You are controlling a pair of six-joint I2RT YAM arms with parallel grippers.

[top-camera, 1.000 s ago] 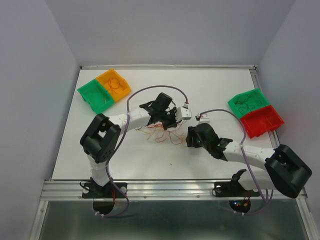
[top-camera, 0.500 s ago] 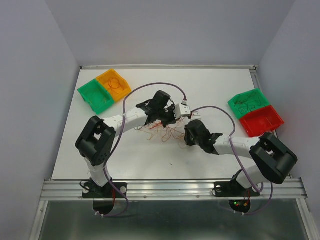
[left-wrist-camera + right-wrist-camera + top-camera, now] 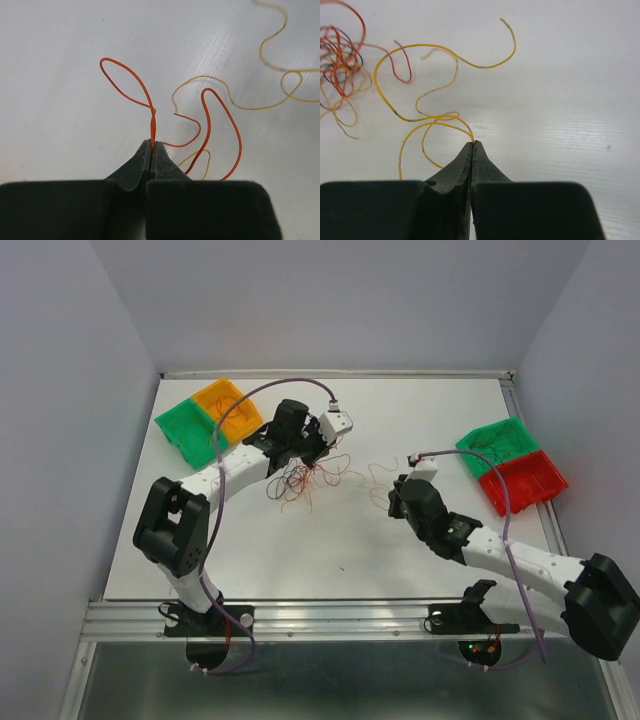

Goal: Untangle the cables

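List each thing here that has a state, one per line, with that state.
left claw: shut on orange wire
right claw: shut on yellow wire
orange wire: pinched at a twisted stretch, looping beyond the tips
yellow wire: pinched at one point, curling loosely
tangle: knotted, not yet separated
orange bin: holds orange wire
right-hand green bin: holds dark wire

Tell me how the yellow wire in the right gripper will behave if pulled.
The yellow wire is thin and holds loose curls, so probably light and springy. The right gripper pinches it only at the tips, so it might slip. Its loops reach near the tangle and could snag.
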